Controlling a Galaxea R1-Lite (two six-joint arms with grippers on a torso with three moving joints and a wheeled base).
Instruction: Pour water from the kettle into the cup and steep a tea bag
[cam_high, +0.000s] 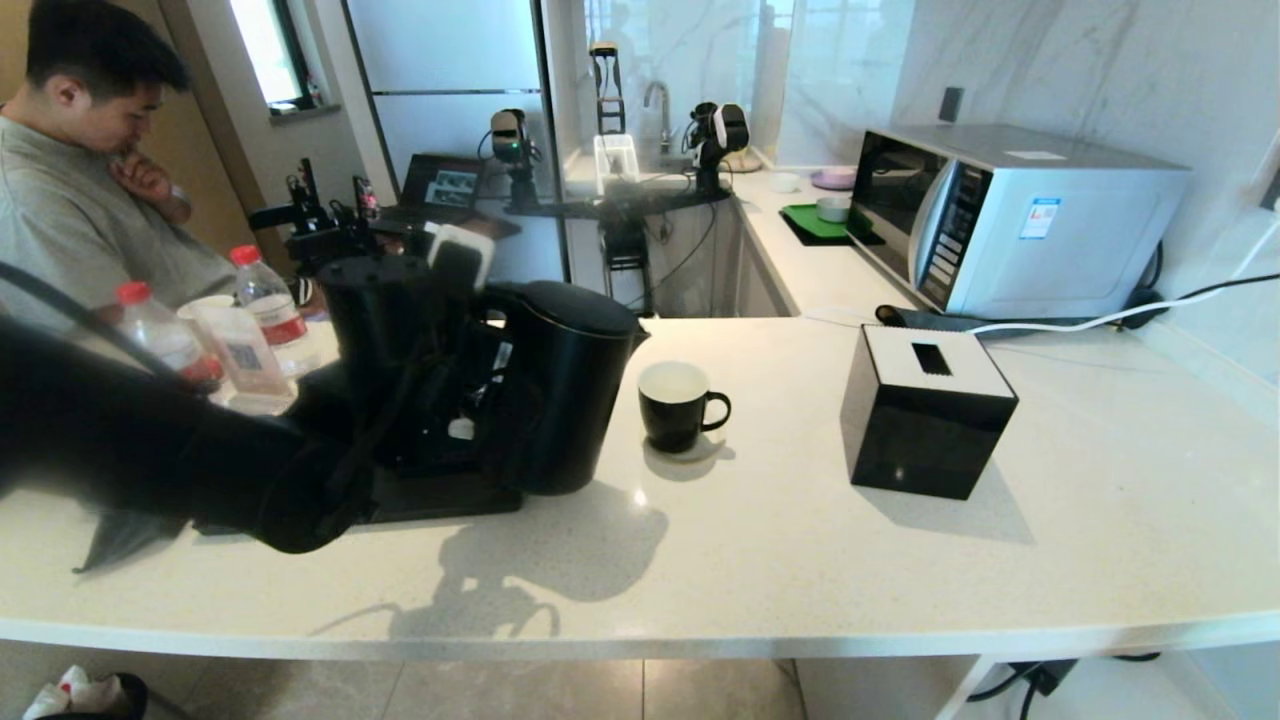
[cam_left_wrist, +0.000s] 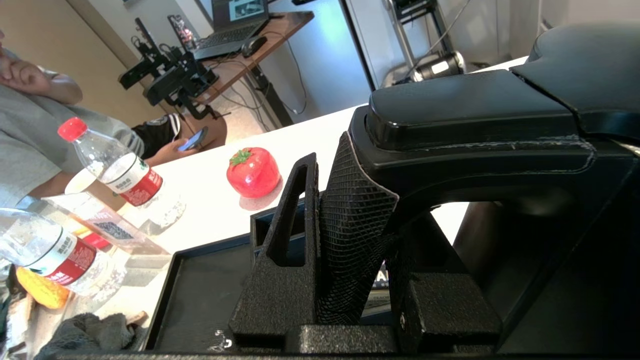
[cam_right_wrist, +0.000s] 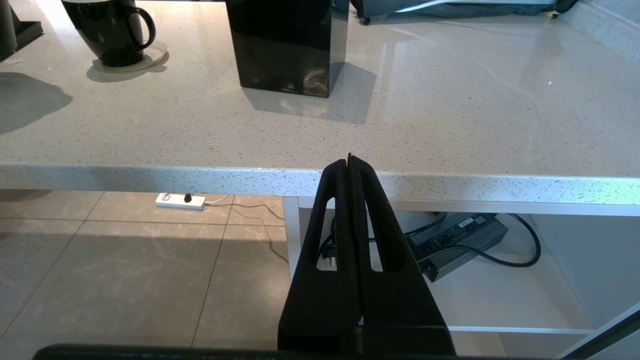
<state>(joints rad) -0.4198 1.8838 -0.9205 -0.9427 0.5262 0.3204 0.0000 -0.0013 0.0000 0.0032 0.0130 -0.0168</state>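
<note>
The tall matte black kettle (cam_high: 575, 390) is held upright just above the left of the counter, its spout toward the cup. My left gripper (cam_left_wrist: 365, 200) is at its loop handle (cam_left_wrist: 475, 115). One meshed pad (cam_left_wrist: 350, 215) presses the handle's outer side and the other finger sits inside the loop, so it is shut on the handle. The small black mug (cam_high: 675, 405) with its white inside stands just right of the kettle, handle to the right, and also shows in the right wrist view (cam_right_wrist: 112, 35). No tea bag is visible. My right gripper (cam_right_wrist: 350, 160) hangs shut and empty near the counter's front edge.
A black cube tissue box (cam_high: 925, 410) stands right of the mug and a microwave (cam_high: 1010, 215) at the back right. Water bottles (cam_high: 270, 300), a red tomato-shaped object (cam_left_wrist: 252, 171) and a black tray (cam_left_wrist: 200, 295) crowd the kettle's left. A person (cam_high: 80, 170) sits at the far left.
</note>
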